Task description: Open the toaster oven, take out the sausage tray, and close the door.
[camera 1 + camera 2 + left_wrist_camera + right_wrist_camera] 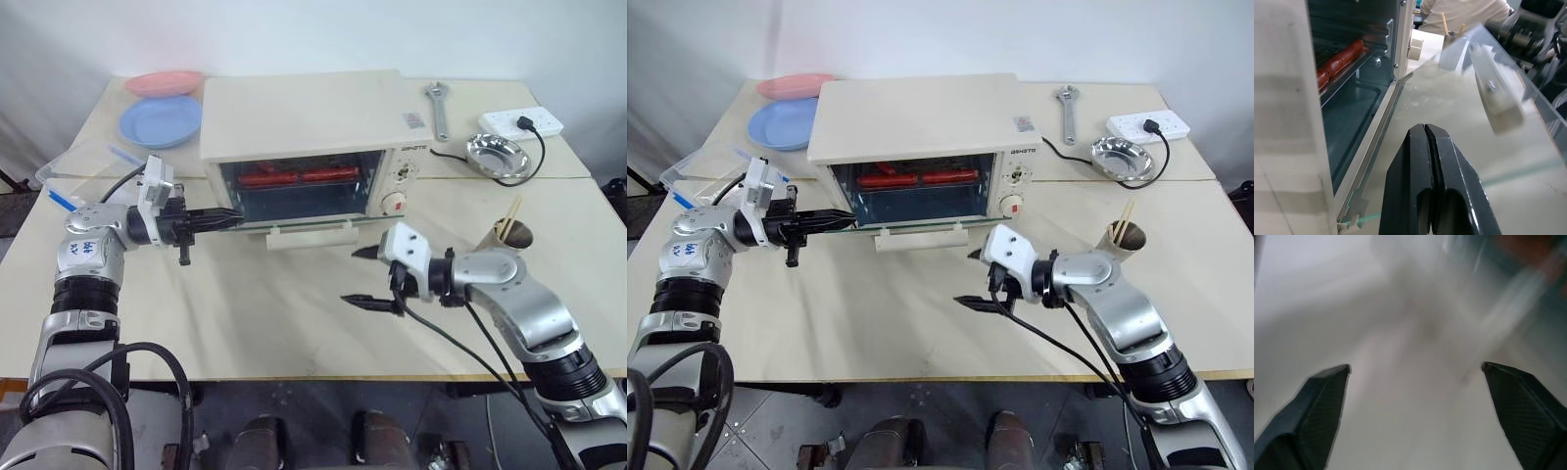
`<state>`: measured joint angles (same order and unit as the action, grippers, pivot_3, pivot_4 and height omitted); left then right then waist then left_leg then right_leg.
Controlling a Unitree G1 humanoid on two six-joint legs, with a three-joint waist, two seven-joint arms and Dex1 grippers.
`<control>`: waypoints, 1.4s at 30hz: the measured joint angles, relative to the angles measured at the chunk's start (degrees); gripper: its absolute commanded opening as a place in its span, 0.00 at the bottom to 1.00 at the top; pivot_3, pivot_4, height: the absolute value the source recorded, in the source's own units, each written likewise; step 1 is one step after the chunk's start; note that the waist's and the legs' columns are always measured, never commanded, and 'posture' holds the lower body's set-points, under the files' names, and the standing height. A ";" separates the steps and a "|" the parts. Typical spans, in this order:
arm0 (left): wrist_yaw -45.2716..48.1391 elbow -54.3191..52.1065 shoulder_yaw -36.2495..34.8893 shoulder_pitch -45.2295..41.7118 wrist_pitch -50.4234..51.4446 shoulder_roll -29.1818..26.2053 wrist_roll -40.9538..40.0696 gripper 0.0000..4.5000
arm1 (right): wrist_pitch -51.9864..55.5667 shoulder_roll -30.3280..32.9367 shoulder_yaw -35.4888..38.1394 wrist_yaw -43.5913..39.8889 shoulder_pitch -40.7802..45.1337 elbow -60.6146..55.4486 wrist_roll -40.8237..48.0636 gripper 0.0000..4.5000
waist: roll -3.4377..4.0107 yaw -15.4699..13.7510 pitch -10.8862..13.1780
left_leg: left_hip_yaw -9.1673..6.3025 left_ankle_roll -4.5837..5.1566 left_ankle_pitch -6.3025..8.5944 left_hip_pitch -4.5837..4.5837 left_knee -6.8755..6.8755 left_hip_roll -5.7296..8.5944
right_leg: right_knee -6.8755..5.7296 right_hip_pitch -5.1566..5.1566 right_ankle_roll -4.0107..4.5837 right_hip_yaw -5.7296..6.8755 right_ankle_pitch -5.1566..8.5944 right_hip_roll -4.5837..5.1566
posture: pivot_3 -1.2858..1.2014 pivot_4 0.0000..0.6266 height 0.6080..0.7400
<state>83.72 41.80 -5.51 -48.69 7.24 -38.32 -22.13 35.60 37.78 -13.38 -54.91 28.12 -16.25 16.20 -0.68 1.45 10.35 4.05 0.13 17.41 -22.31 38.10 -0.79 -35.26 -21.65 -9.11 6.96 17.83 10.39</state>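
Nearest the robot, the right gripper [370, 278] is hovering over the bare front of the pale beige table [294, 333], its two black fingers spread wide and holding nothing. A little farther in, the left gripper [227, 215] is reaching in level from the left, its fingers pressed tight together with nothing between them, their tips lying at the left edge of the lowered glass-paned door [1459, 122] with its long cream bar handle [306, 236].

Behind the door, the large cream-white boxy toaster oven [304, 113] is standing open, and the shallow silver metal sausage tray [1359, 61] is sitting on a rack inside, with red sausages [294, 177] lying along it. The tray is probably light and stiff but thin-rimmed, greasy and therefore slippery; pinching the front lip near its middle and drawing it out level seems safest, since the sausages will likely roll. The glass door is fragile and wants a gentle push by its handle.

Farther back, a round steel bowl [496, 151], a white power strip [521, 121], a metal wrench [438, 106] and blue and pink plates [160, 119] are lying along the table before a white wall.
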 measured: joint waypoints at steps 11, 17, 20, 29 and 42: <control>2.26 4.17 2.36 -2.87 -3.09 1.86 3.59 0.00 | 4.91 3.65 0.43 -0.27 -1.79 -1.94 1.09 1.00 | -0.08 -0.02 0.05 | -0.08 0.01 0.02 -0.11 -0.01 0.01 | 0.06 -0.03 -0.01 0.14 0.00 0.01 | 0.52 0.24 1.00; 2.31 4.60 5.99 -2.86 -4.68 2.16 6.59 0.00 | 8.41 16.27 7.54 -9.27 -6.38 -6.71 7.95 1.00 | -0.26 -1.04 0.16 | -0.10 0.06 0.04 -0.16 0.03 0.01 | 0.22 0.01 -0.01 0.18 0.00 0.00 | 0.52 0.24 1.00; 2.32 5.67 8.23 -2.91 -7.08 2.16 8.87 0.00 | 8.38 19.79 12.02 -12.58 -6.37 -7.15 10.78 1.00 | -0.33 -1.11 0.20 | -0.05 0.05 0.04 -0.14 0.05 -0.02 | 0.23 0.02 0.00 0.19 0.00 -0.01 | 0.52 0.24 1.00; 2.30 6.95 13.68 -3.72 -22.29 1.84 15.58 0.00 | 4.82 12.05 8.55 -5.28 5.51 -3.58 7.37 1.00 | -0.44 -1.33 0.26 | -0.06 0.02 0.06 -0.16 0.07 -0.01 | 0.22 0.01 0.02 0.24 -0.02 0.02 | 0.52 0.24 1.00; -15.44 -15.57 -2.61 13.31 -13.08 7.48 1.09 0.13 | -13.70 -11.37 -11.98 18.74 18.66 14.50 -23.20 1.00 | -0.45 0.36 0.29 | -0.39 -0.01 0.05 -0.53 0.27 -0.01 | -0.24 -0.33 0.01 0.59 -0.02 0.15 | 0.52 0.24 1.00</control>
<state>68.28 26.24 -8.11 -35.38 -5.84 -30.84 -21.04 21.89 26.41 -25.36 -36.17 46.78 -1.75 -7.00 -1.13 1.81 10.64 3.65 0.12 17.47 -22.83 38.37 -0.80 -35.50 -21.98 -9.10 7.55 17.81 10.53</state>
